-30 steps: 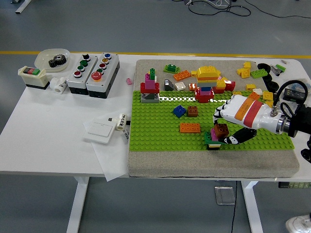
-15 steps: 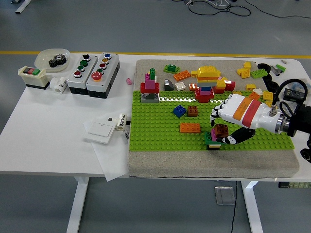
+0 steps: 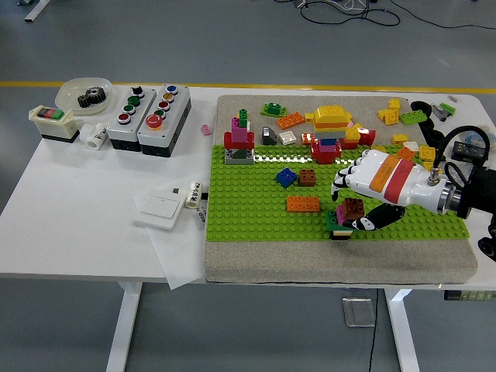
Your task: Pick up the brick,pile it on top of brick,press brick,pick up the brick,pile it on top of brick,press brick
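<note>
One white table (image 3: 93, 225) on grey floor bears a green baseplate (image 3: 256, 209); right hand (image 3: 364, 194) around brown brick (image 3: 354, 207)

Single high head view from the robot's side, facing forward and down over the white table (image 3: 93, 225).

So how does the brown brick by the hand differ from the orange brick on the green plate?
The brown brick sits stacked on a small pile, with the right hand around it; the orange brick lies alone, directly on the green plate, untouched. The brown brick looks squarer, the orange brick longer. Both are studded bricks near the plate's front edge.
</note>
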`<act>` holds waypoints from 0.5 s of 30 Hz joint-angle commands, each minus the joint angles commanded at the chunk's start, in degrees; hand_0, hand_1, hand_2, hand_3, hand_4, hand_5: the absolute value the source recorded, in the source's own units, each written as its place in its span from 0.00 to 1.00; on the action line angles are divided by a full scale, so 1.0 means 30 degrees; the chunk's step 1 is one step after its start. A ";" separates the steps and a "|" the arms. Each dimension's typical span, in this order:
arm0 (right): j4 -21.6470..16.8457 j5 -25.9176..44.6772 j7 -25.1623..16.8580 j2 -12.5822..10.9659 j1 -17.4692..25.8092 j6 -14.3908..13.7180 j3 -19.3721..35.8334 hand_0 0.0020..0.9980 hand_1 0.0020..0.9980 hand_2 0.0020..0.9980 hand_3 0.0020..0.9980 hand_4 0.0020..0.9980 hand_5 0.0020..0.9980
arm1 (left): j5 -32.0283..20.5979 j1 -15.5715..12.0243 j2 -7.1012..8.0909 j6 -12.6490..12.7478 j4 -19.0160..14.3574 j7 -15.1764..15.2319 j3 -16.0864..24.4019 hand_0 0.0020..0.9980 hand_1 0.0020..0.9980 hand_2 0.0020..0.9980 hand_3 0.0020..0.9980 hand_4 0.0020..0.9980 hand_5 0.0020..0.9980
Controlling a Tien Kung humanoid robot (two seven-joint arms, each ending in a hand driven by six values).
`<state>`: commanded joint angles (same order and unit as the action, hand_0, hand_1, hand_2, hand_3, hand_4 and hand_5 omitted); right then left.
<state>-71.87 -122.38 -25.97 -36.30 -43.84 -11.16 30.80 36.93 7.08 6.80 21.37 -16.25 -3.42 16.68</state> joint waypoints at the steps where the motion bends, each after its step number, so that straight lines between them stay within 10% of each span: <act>1: -0.0026 0.0012 -0.0001 0.0003 0.0003 -0.0006 0.0011 0.23 0.42 0.65 0.64 0.85 0.43 | 0.0035 0.0000 -0.0001 -0.0008 0.0004 -0.0002 0.0010 0.70 0.71 0.76 0.64 0.74 0.64; 15: -0.2339 0.2323 0.0176 -0.0594 0.1294 -0.0303 0.2545 0.23 0.45 0.69 0.77 0.95 0.57 | -0.0028 -0.0055 -0.0013 -0.0033 0.0016 0.0016 -0.0058 0.71 0.71 0.76 0.64 0.74 0.64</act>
<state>-78.89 -115.41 -25.44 -38.08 -39.95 -12.07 38.43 36.84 6.92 6.76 21.27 -16.20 -3.37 16.51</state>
